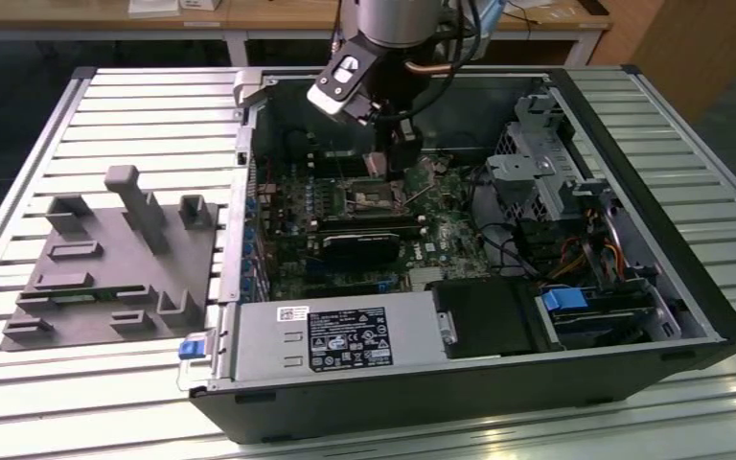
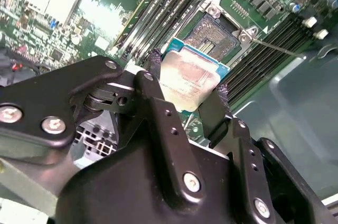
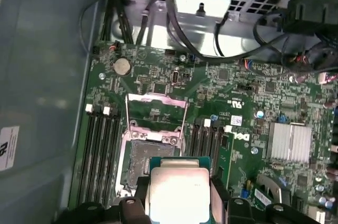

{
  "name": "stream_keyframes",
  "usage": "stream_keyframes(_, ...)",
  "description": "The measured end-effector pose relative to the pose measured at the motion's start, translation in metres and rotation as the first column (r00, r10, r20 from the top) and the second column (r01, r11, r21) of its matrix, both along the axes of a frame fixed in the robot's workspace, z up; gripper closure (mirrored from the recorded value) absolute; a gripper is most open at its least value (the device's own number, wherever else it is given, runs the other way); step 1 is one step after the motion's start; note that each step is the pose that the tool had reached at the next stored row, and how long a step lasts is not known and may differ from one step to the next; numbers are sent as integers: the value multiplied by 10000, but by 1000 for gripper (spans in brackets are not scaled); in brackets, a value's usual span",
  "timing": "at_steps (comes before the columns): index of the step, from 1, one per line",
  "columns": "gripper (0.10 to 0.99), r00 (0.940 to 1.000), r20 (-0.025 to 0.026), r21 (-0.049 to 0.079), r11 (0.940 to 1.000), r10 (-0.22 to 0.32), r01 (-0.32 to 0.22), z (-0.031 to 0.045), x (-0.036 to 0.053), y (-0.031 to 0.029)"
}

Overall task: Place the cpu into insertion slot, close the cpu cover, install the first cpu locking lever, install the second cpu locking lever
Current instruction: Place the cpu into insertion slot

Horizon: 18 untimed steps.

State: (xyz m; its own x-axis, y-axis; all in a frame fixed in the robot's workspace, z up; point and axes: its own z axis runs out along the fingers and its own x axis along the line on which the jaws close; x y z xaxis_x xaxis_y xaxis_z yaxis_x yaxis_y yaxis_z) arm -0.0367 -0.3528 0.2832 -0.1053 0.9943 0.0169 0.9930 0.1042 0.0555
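The tool [image 2: 188, 77] grips the cpu [image 3: 177, 189] by two opposite edges, holding it just above the insertion slot [image 3: 143, 163], apparently without contact. The cpu cover [image 3: 157, 98] stands hinged open.

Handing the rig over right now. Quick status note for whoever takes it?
Gripper: the hand is shut on the cpu, clamping it by two opposite edges.
Position: the cpu hangs close to the insertion slot, not seated.
Slot: the cpu cover is swung open and the insertion slot is bare.
Levers: one locking lever sticks out free beside the slot, not latched.
Done: cpu is in the grip and brought to the slot.
Left: seat the cpu, close the cpu cover, install both levers.
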Motion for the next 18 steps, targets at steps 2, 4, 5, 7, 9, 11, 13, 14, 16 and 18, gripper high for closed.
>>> stream_keyframes(2,549,9999,15,41,9999,-137,137,-11,-9,0)
stream_keyframes(4,549,9998,42,87,9998,-203,203,-22,-27,0)
stream_keyframes(5,549,9997,61,107,9997,-225,224,-27,-40,0)
stream_keyframes(7,549,9996,103,139,9996,-259,257,-38,-65,1)
stream_keyframes(9,549,9995,154,161,9995,-292,290,-47,-86,1)
stream_keyframes(11,549,9992,246,180,9994,-316,311,-56,-101,1)
stream_keyframes(13,549,9988,371,190,9993,-330,323,-63,-110,0)
stream_keyframes(14,549,9985,440,195,9993,-336,328,-67,-113,1)
stream_keyframes(16,549,9978,567,202,9992,-352,341,-77,-122,1)
stream_keyframes(18,549,9973,625,202,9991,-382,370,-82,-133,1)
